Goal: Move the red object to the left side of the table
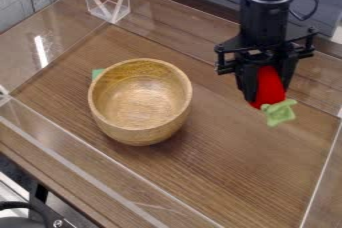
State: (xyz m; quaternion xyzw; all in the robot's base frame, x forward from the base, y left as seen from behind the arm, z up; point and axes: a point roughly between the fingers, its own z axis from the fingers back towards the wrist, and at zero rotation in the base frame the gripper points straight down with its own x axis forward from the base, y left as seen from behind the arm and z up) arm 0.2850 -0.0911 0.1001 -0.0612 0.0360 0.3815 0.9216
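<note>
The red object (270,86), a small plump red toy fruit with a light green leafy end (279,113) pointing down, hangs above the right part of the table (227,172). My gripper (269,80) comes down from the top right, black, and is shut on the red object, which is clamped between its two fingers. The fruit is lifted off the wood, to the right of the wooden bowl.
A round light wooden bowl (140,99) stands left of centre, with a bit of something green (98,74) showing at its left rim. Low clear acrylic walls (67,162) border the tabletop. A clear folded stand (107,5) sits at the back left.
</note>
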